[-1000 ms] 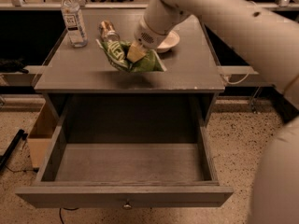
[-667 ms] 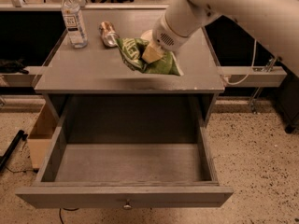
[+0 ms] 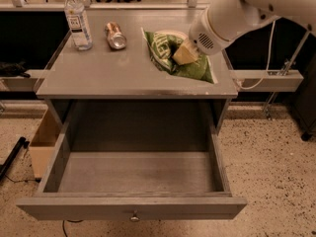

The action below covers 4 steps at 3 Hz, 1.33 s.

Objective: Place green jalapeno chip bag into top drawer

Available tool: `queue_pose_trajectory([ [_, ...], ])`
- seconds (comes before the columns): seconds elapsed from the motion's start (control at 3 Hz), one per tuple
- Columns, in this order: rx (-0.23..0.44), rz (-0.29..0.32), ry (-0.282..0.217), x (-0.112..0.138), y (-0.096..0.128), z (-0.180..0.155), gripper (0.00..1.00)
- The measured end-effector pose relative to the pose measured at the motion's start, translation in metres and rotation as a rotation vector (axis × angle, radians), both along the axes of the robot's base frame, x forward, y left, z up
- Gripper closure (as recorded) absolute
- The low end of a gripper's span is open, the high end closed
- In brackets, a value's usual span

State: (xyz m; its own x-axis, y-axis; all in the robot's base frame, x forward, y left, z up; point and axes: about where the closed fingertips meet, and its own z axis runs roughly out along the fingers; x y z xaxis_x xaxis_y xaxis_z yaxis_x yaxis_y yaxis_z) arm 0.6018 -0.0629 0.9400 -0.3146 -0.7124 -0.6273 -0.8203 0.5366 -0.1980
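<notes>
Asker: Pincer [image 3: 186, 53] first, please. Where is it, and what do its fingers do?

Watcher: It is over the right part of the grey counter [image 3: 113, 73], at the end of the thick white arm [image 3: 237, 14] that comes in from the upper right. Its pale fingers are closed on the green jalapeno chip bag [image 3: 165, 53]. They pinch it near the middle, and the foil is crumpled around them.

Asker: So where is the bag exactly?

Watcher: It is on the counter side, right of centre. One corner points to the near right corner of the counter. I cannot tell if the bag rests on the surface or hangs a little above it. It is not in the drawer.

Asker: And the top drawer [image 3: 133, 174]?

Watcher: It is pulled out wide toward the near side, below the counter. Its grey floor is bare. The flat front panel is nearest, with one small round knob [image 3: 134, 216] at the centre.

Asker: What else stands on the counter?

Watcher: A clear water bottle [image 3: 78, 21] stands upright at the far left corner. Just right of it a metallic can [image 3: 115, 35] lies on its side. Both are well apart from the bag.
</notes>
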Motion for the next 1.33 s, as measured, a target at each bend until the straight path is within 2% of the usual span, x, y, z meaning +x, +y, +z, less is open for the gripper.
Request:
queue_pose_trajectory([
  [0.33,0.021,-0.064,0.009,-0.015,-0.016,-0.010,1.00],
  [0.67,0.075,-0.178,-0.040,-0.059,-0.044,0.002,1.00],
  [1.0,0.065,-0.242,-0.047,-0.077,-0.072,-0.004,1.00],
  [1.33,0.068,-0.246,-0.046,-0.078,-0.074,-0.006,1.00],
])
